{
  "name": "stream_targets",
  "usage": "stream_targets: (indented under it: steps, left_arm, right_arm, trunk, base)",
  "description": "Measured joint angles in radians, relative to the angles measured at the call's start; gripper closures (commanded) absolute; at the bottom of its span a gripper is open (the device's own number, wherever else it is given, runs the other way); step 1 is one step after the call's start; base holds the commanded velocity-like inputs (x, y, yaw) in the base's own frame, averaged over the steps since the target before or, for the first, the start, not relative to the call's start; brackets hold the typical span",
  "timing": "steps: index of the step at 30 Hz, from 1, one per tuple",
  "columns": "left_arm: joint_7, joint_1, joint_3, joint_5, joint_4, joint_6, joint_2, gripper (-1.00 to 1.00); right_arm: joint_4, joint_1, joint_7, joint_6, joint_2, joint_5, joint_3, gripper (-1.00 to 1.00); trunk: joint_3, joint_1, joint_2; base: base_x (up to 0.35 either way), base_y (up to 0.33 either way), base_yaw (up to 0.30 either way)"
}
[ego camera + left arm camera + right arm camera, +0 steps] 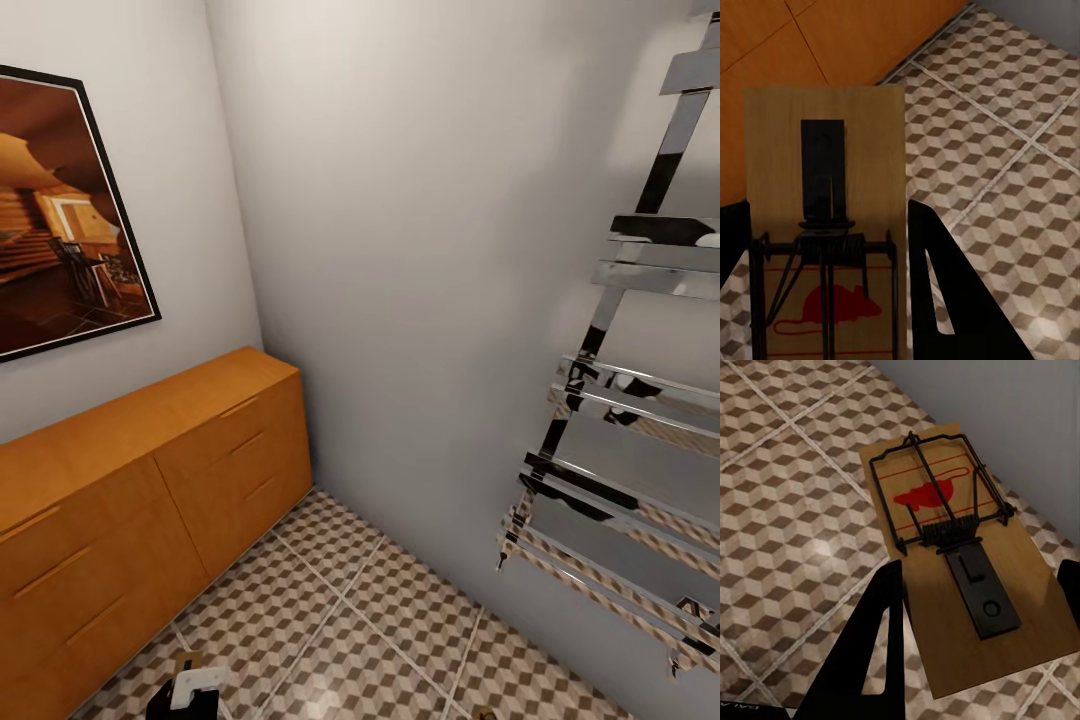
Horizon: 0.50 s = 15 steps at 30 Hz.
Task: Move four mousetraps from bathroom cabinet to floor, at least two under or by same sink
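A flat tan wooden mousetrap [825,225] with black wire spring, black metal tab and a red mouse print sits between the left claw's [832,300] dark fingers, above the cube-patterned brown, beige and white tiled bathroom floor [1005,135]. A second matching wooden mousetrap [960,577] sits between the right claw's [975,660] fingers, tilted, near the wall. The low orange-brown wooden cabinet [150,480] with slim bar handles stands at nine o'clock, drawers closed.

left gripper [832,292]: black, slotted triangular fingers | right gripper [975,649]: black, same shape
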Motion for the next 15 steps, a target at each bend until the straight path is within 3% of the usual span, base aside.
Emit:
stream_targets:
  steps: [7, 11, 15]
  left_arm:
    - [0.000, 0.000, 0.001, 0.000, 0.000, 0.000, 0.000, 1.00]
    - [0.000, 0.000, -0.001, 0.000, 0.000, 0.000, -0.002, 1.00]
    - [0.000, 0.000, 0.000, 0.000, 0.000, 0.000, -0.009, 1.00]
  right_arm:
    - [0.000, 0.000, -0.003, -0.004, -0.004, 0.000, -0.001, 1.00]
    - [0.000, 0.000, -0.005, -0.005, -0.004, -0.001, -0.002, 1.00]
    - [0.000, 0.000, -0.005, -0.006, -0.004, -0.002, -0.002, 1.00]
  trunk:
    - [0.000, 0.000, 0.000]
    - [0.000, 0.000, 0.000]
    - [0.000, 0.000, 0.000]
  base:
    - [0.000, 0.000, 0.047]
    - [-0.034, -0.023, 0.223]
    - [-0.229, -0.123, 0.246]
